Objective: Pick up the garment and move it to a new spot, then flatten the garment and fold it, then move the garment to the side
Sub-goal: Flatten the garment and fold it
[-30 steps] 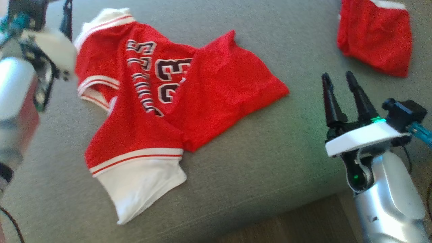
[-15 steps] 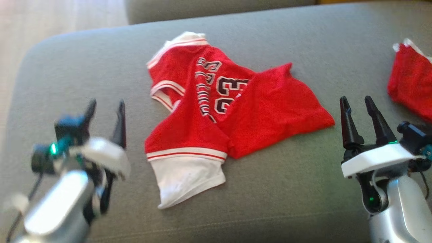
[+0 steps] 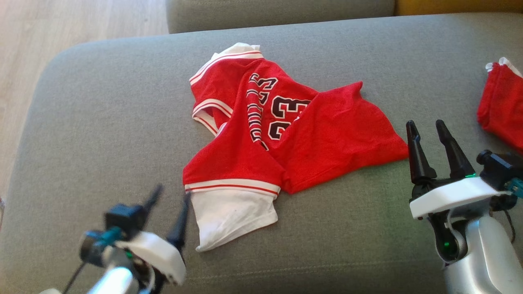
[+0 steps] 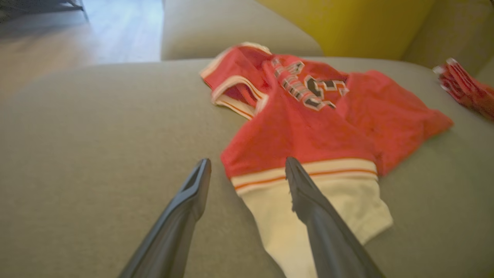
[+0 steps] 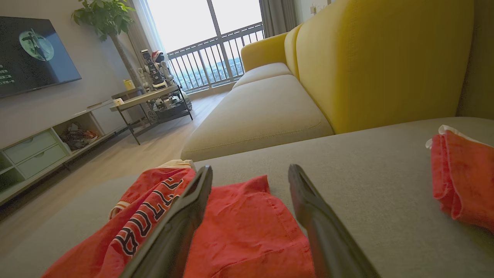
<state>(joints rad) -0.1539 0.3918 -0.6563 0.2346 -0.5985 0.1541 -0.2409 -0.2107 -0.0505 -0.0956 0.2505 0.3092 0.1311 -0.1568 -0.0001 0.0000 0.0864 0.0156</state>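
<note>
Garment (image 3: 278,134): red jersey with white trim, crumpled and partly folded over itself, about mid-seat on the grey sofa cushion (image 3: 102,122). Long axis from the near white panel (image 3: 233,214) up to the far white-trimmed end, leaning slightly right. Red flap (image 3: 347,130) thrown out to the right.

Left pincer (image 3: 171,192): released, spread wide, empty. Hovering at the near left, just beside the left edge of the white panel. Seen from the left wrist, one finger (image 4: 305,193) across the striped band, the other over bare cushion. Touching the cloth or merely above it: hard to tell, probably above.

Right pincer (image 3: 425,123): likewise released and empty, at the near right, tips just beside the right-hand point of the red flap, not on it.

Judgement: both within short reach, the left nearer to a clean edge. White panel ahead of the left pincer and a little to its right; flap corner just left of the right pincer. For the lift, likely a small shift right and down on the left side, a small shift left on the right side.

Second red piece (image 3: 500,106) at the far right, well apart, no part of this grab.
</note>
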